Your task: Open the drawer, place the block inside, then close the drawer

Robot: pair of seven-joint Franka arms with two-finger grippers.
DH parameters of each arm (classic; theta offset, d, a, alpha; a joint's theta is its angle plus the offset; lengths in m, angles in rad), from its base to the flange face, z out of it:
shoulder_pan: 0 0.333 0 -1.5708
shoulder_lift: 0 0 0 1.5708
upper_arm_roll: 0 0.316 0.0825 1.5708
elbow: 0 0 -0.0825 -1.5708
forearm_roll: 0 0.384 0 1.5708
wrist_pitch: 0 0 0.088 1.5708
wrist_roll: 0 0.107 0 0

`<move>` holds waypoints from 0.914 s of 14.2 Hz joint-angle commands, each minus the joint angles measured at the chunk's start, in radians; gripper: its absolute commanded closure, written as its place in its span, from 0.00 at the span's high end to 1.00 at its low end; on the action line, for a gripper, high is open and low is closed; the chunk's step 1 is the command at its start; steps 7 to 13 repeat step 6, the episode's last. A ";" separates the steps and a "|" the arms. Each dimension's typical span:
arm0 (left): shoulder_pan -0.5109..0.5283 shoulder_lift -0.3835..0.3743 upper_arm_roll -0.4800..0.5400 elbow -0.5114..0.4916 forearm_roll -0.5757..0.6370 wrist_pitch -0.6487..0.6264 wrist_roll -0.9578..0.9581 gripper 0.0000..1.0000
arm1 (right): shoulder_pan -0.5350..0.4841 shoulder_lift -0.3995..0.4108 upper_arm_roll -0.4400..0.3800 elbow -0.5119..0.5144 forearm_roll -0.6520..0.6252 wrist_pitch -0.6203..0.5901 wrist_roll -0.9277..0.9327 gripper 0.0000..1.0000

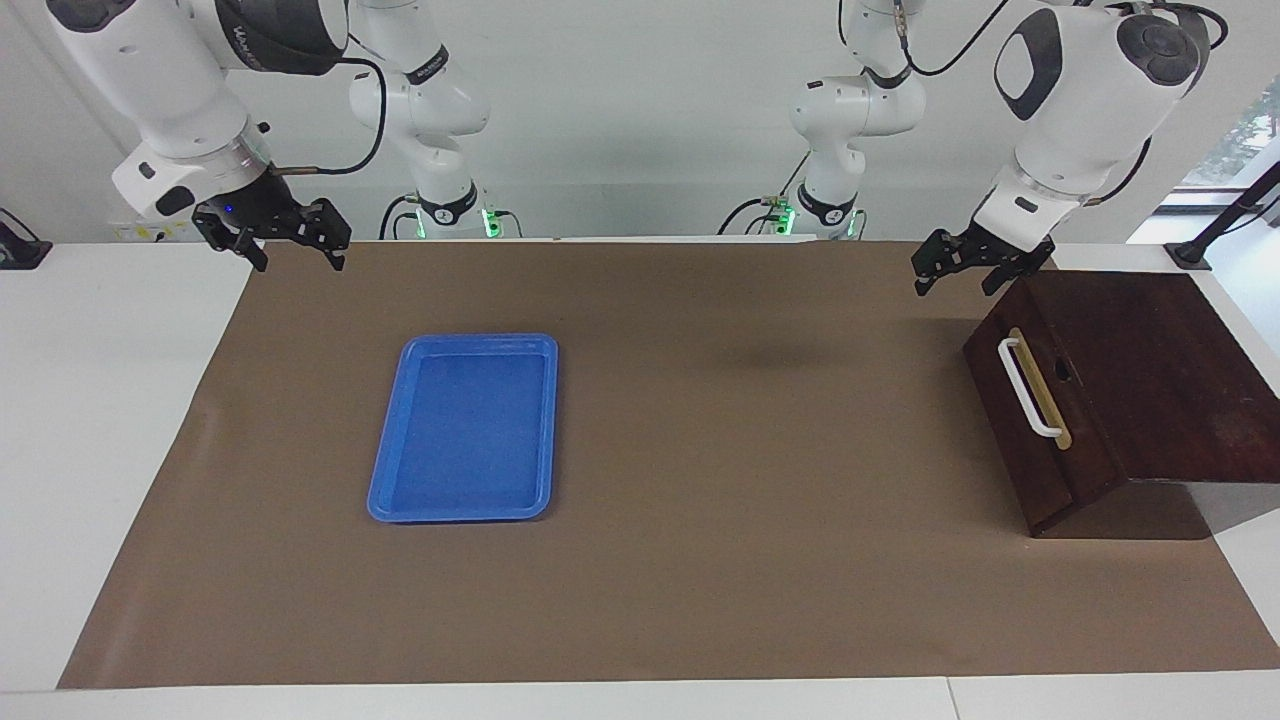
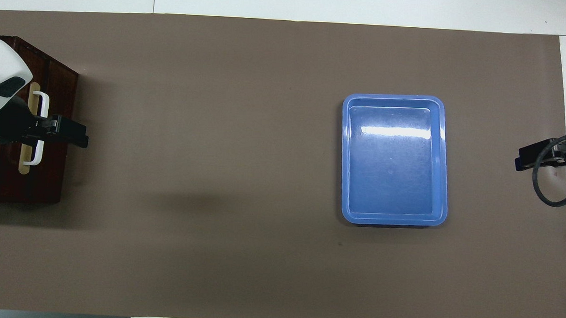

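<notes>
- Brown matting [image 1: 700, 560] covers most of a white table [image 1: 100, 450] in the facing view, with a pale wall above it.
- At 3 o'clock in this view sits a dark wooden box [image 1: 1160, 370] at the left arm's end of the table. Its drawer [image 1: 1020, 450] is pushed fully in, and its front faces the middle of the mat.
- A white bar handle [image 1: 1028, 390] runs along a tan strip on the drawer front, with nothing touching it.
- At 2 o'clock the left gripper [image 1: 952, 285] hangs in the air, over the mat just off the box's upper corner. Its fingers stand wide apart and hold nothing.
- At 10 o'clock the right gripper [image 1: 300, 262] waits over the edge of the mat, its fingers also spread wide and empty.
- A flat blue tray [image 1: 385, 470] lies at 8 o'clock, well apart from the box.
- From overhead, the box [image 2: 47, 187] sits at 9 o'clock against the picture's edge, with the drawer [image 2: 53, 168] closed.
- The left gripper [image 2: 73, 139] crosses above the handle [image 2: 38, 155], reaching towards 3 o'clock over the mat [image 2: 217, 127] in front of the drawer.
- The tray [image 2: 343, 157] lies at 3 o'clock of the centre.
- The right gripper [image 2: 526, 160] shows at the 3 o'clock edge, above the mat's border.
</notes>
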 commanded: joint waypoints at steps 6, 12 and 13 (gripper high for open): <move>-0.009 0.015 0.011 0.037 -0.006 -0.041 0.044 1.00 | -0.025 -0.018 0.015 -0.015 0.016 -0.011 -0.012 1.00; -0.009 0.015 0.011 0.037 -0.006 -0.041 0.044 1.00 | -0.025 -0.018 0.015 -0.015 0.016 -0.011 -0.012 1.00; -0.009 0.015 0.011 0.037 -0.006 -0.041 0.044 1.00 | -0.025 -0.018 0.015 -0.015 0.016 -0.011 -0.012 1.00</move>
